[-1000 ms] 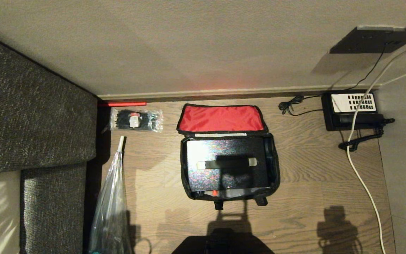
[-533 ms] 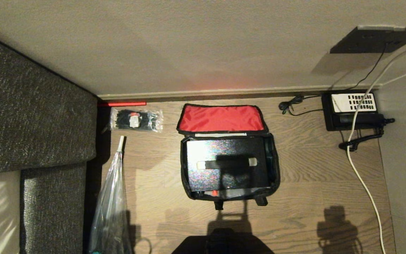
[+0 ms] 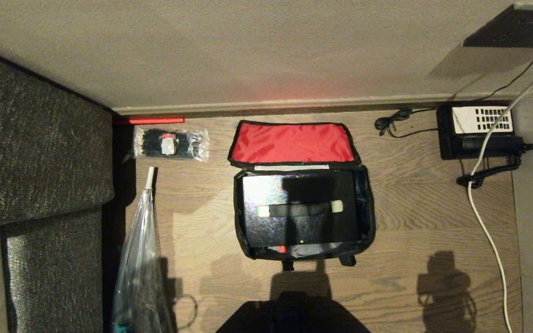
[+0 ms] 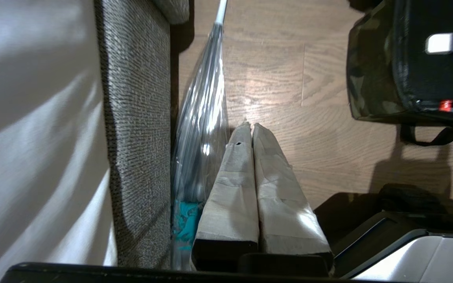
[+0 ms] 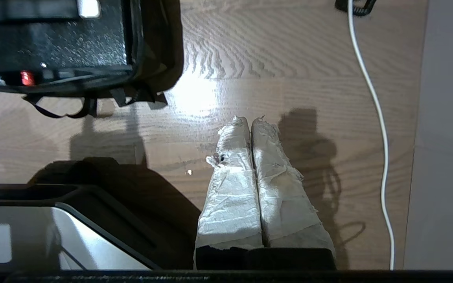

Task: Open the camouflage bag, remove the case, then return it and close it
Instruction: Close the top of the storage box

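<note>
Hanging over bare wooden floor (image 3: 414,222), the right gripper (image 5: 250,120) has its tape-wrapped jaws pressed together, holding nothing. It points down at the boards between the camouflage bag (image 5: 159,47) and a white cable (image 5: 380,129). The left gripper (image 4: 251,125) is posed the same way, jaws closed and empty, beside a folded clear umbrella that lies along the edge of a grey sofa (image 4: 140,118). Neither arm shows in the head view; only their shadows fall on the floor near the bag.

The camouflage bag (image 3: 368,217) sits on the floor near the wall, about midway between the sofa (image 3: 35,152) and a black telephone (image 3: 477,132). Its lid is thrown back toward the wall, showing the bright red lining. The case (image 3: 299,210) lies flat inside, filling most of the opening, its glossy black top crossed by a dark strap with pale ends. A small clear packet of black ties (image 3: 169,143) lies near the bag's left side, by the sofa corner.
</note>
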### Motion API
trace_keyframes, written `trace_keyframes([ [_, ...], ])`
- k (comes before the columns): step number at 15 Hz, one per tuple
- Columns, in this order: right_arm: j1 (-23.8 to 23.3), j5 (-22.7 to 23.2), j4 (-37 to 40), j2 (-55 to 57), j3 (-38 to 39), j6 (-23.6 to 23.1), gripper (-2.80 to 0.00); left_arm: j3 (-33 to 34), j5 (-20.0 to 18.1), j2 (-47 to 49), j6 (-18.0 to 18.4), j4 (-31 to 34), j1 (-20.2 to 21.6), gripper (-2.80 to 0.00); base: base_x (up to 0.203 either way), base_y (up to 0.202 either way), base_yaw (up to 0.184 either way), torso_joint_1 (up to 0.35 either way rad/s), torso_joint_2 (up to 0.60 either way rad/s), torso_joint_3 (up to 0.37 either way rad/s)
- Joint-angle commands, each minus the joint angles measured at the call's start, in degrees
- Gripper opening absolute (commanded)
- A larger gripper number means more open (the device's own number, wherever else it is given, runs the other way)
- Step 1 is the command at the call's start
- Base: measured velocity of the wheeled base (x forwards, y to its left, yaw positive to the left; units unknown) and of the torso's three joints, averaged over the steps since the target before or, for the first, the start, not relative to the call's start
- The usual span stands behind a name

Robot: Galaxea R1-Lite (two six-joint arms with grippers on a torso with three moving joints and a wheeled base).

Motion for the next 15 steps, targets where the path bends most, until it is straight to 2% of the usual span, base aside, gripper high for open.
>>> trace_keyframes([
  [1, 0.0, 0.0, 0.0, 0.0, 0.0, 0.0, -2.8, 0.2, 0.1, 0.0, -0.2, 0.0, 0.0, -2.8, 0.0, 0.0, 0.0, 0.009, 0.0, -0.195],
  [5, 0.0, 0.0, 0.0, 0.0, 0.0, -0.1, -2.8, 0.2, 0.0, 0.0, -0.1, 0.0, 0.0, -2.8, 0.0, 0.0, 0.0, 0.001, 0.01, -0.167],
  [11, 0.0, 0.2, 1.6, 0.0, -0.8, -2.0, -2.8, 0.2, 0.0, 0.0, 0.1, 0.0, 0.0, -2.8, 0.0, 0.0, 0.0, 0.001, 0.0, -0.014],
  [13, 0.0, 1.1, 2.9, 0.0, -5.6, -1.9, -2.8, 0.2, 0.0, 0.0, 0.1, 0.0, 0.0, -2.8, 0.0, 0.0, 0.0, 0.0, 0.0, 0.0],
  [15, 0.0, 3.9, 13.5, 0.0, -15.8, -0.4, -2.8, 0.2, 0.0, 0.0, 0.1, 0.0, 0.0, -2.8, 0.0, 0.0, 0.0, 0.0, 0.0, 0.0],
])
